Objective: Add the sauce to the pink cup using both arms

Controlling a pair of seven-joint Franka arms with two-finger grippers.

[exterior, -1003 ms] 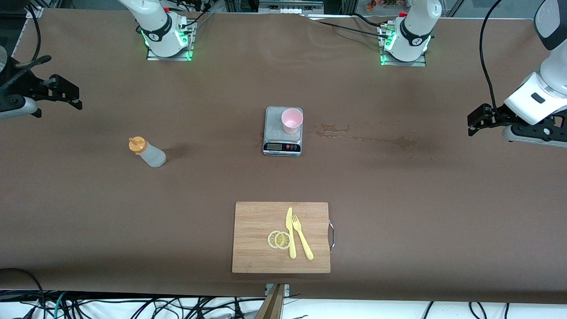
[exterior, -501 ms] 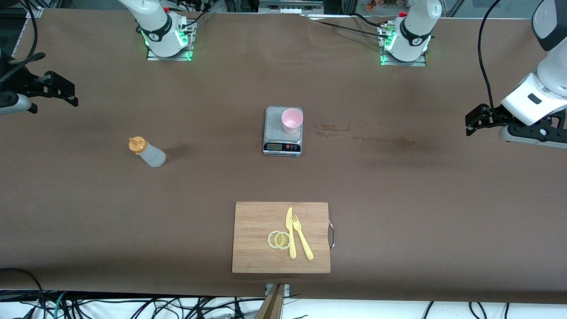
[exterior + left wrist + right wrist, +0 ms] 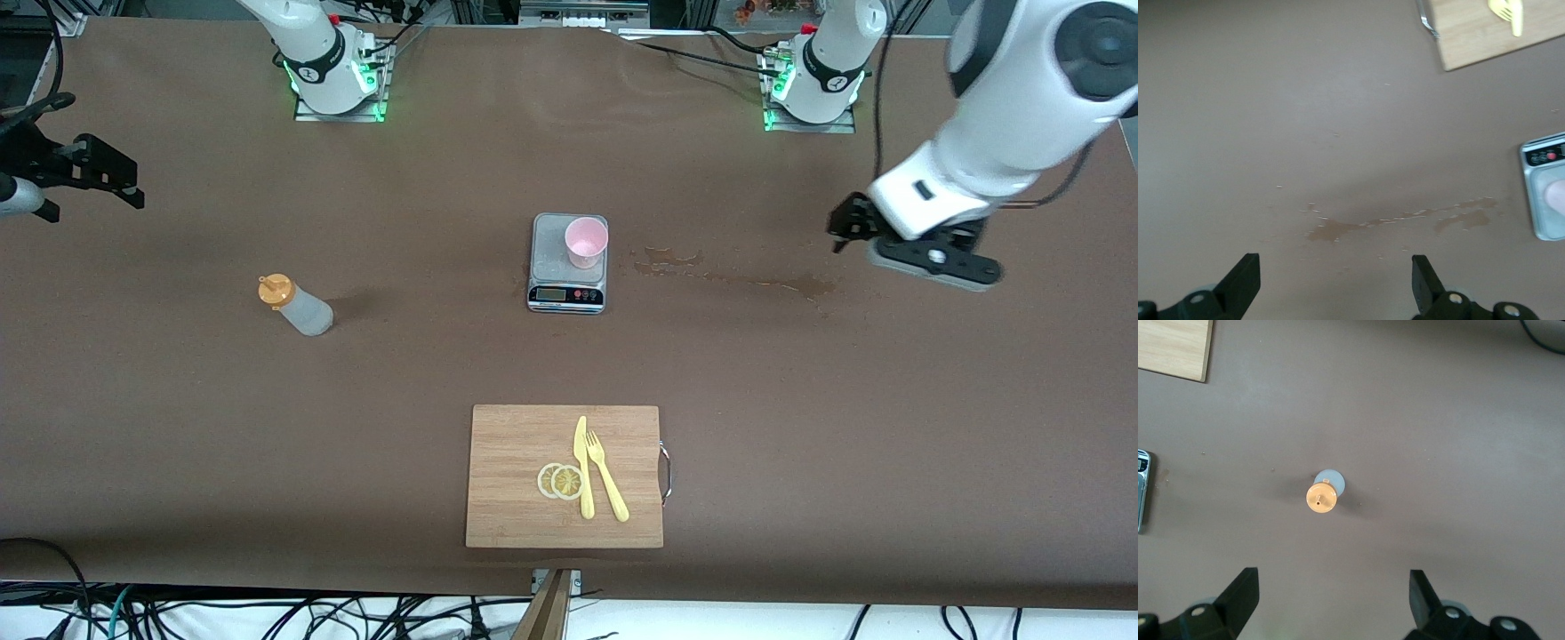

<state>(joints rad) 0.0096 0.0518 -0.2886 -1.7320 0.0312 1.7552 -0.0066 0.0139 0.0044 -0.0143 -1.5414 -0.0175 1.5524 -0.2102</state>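
Observation:
The sauce bottle [image 3: 298, 308], translucent with an orange cap, stands on the brown table toward the right arm's end. It also shows in the right wrist view [image 3: 1323, 497], seen from above. The pink cup [image 3: 586, 242] stands on the grey scale [image 3: 556, 267] at the table's middle; its edge shows in the left wrist view [image 3: 1558, 197]. My left gripper [image 3: 846, 227] is open and empty over the table by the dried spill, its fingers wide apart in its wrist view [image 3: 1333, 283]. My right gripper [image 3: 111, 173] is open and empty at the table's end, high over the bottle's area [image 3: 1331, 597].
A dried brown spill [image 3: 738, 280] runs from beside the scale toward the left arm's end. A wooden cutting board [image 3: 507, 462] with lemon slices [image 3: 560, 481], a yellow knife and a yellow fork [image 3: 607, 478] lies nearer to the front camera than the scale.
My left arm has swung in from the table's end toward the middle, to over the spill. My right gripper has drifted slightly farther out toward its end. Bottle and cup have not moved.

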